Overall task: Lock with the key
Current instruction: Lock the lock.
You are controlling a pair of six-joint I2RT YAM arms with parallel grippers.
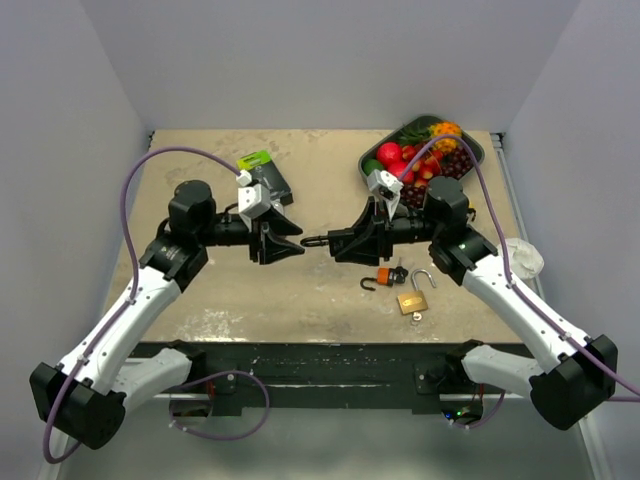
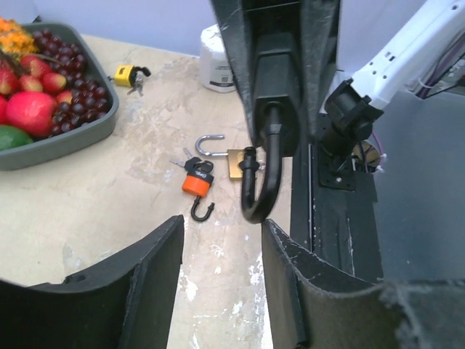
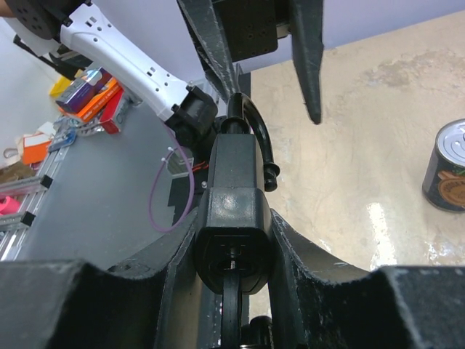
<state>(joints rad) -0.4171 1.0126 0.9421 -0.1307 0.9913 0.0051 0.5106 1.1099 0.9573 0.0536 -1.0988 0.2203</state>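
A beige, marbled surface [image 1: 220,290] carries everything, with the white left arm [image 1: 130,310] and right arm [image 1: 520,300] reaching in from its near edge so that their ends face each other over the middle. At the far right corner stands a grey tray [image 2: 65,142] heaped with fruit: grapes, strawberries and a red apple.

The right hand [image 1: 345,243] is clenched on a black padlock [image 3: 232,189]. It grips the body from both sides and holds it off the surface, with the shackle [image 2: 265,182] pointing at the other arm. The shackle is swung out of the body at one end. A thin dark piece sits at the keyhole end, but I cannot tell whether it is a key.

The left hand [image 1: 293,245] is released. Its fingers [image 2: 123,291] stand apart with nothing between them, just short of the shackle tip and not touching it.

A white roll-like container [image 2: 218,62] stands near the right edge. A tin can [image 3: 445,166] stands upright on the left half.

Below the right hand lie a brass padlock [image 1: 413,300] with its shackle open and, just beside it, a smaller orange padlock [image 1: 382,279], also open, with keys next to it. A small yellow padlock [image 2: 125,74] lies close to the tray.
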